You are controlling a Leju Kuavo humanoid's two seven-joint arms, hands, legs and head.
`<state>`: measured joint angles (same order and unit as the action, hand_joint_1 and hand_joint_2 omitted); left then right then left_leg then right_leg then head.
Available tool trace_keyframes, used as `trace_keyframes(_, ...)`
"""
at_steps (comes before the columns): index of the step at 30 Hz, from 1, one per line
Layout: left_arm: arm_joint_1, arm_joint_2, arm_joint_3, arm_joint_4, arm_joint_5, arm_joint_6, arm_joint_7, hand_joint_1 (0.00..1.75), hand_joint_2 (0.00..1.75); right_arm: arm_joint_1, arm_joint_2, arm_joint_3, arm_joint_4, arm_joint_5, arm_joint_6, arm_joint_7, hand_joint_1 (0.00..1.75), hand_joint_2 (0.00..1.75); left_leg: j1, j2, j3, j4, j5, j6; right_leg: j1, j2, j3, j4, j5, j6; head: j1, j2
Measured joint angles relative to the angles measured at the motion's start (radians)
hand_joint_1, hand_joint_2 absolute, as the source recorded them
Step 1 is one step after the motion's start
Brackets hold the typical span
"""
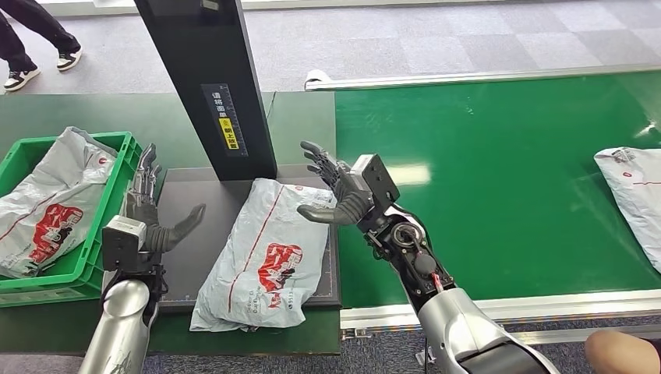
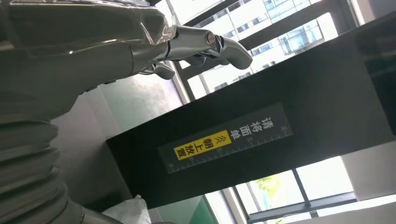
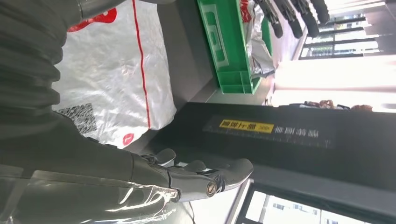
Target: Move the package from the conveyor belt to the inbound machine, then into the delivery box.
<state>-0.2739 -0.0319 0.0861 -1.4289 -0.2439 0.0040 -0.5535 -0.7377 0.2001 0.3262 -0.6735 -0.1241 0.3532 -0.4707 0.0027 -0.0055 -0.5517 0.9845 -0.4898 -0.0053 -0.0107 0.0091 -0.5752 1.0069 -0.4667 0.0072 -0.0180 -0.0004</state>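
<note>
Both hands are released and hold nothing: the left hand (image 1: 153, 210) at lower left, the right hand (image 1: 337, 187) at centre, flanking the package (image 1: 265, 253). The package lies flat on the machine's dark plate (image 1: 191, 257), below its black post (image 1: 209, 78). Next it likely goes to the green box (image 1: 117, 195) at left; best squeeze the slack bag from both long sides, since the film looks slippery.

You see the grey-white plastic package (image 1: 261, 257) with its red logo and thin red stripe, lying on the dark grey machine plate (image 1: 195, 249). The green plastic box (image 1: 117, 187) matches the glossy green belt (image 1: 499, 171). The black post (image 1: 206, 86) carries a yellow-and-black label.
</note>
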Motion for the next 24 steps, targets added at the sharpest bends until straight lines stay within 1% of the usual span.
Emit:
trace_keyframes(5,-0.007,0.006,-0.014,-0.007,-0.006,-0.015,-0.002,0.0,1.75,0.011,-0.017,-0.011,-0.018,-0.006,-0.003,-0.006,0.0,1.75,0.0,0.0,0.0,0.0,0.0,0.0,0.0,0.0,0.0,0.0,0.0,0.0,0.0,0.0)
trace_keyframes(8,-0.011,0.015,-0.038,-0.019,-0.029,-0.069,0.002,0.0,1.75,0.034,-0.033,-0.028,-0.047,-0.027,-0.01,-0.02,0.0,1.75,0.0,0.0,0.0,0.0,0.0,0.0,0.0,0.0,0.0,0.0,0.0,0.0,0.0,0.0)
trace_keyframes(11,-0.025,0.035,-0.096,-0.031,-0.089,-0.139,0.049,0.0,1.75,0.089,-0.06,-0.052,-0.109,-0.058,-0.017,-0.038,0.0,1.75,0.0,-0.001,0.0,0.0,0.0,0.0,0.0,-0.001,0.0,0.0,0.0,0.0,0.0,0.0)
trace_keyframes(13,-0.039,0.052,-0.142,-0.032,-0.118,-0.169,0.082,0.0,1.75,0.134,-0.078,-0.07,-0.155,-0.073,-0.017,-0.046,0.0,1.75,0.0,-0.001,0.0,0.0,0.0,0.0,-0.001,0.0,0.0,0.0,0.0,0.0,0.0,0.0)
trace_keyframes(20,-0.071,0.094,-0.235,-0.021,-0.149,-0.21,0.121,0.0,1.75,0.226,-0.111,-0.111,-0.267,-0.105,-0.02,-0.054,0.0,1.75,-0.001,0.0,0.001,0.0,0.0,0.0,-0.001,0.001,0.0,0.0,0.0,0.0,0.0,0.0)
trace_keyframes(24,-0.097,0.127,-0.294,0.041,-0.187,-0.226,0.146,0.0,1.75,0.331,-0.126,-0.157,-0.414,-0.092,-0.073,-0.06,0.0,1.75,0.0,0.0,0.001,0.0,0.0,0.0,-0.001,0.0,0.0,0.0,0.0,0.0,0.0,0.0)
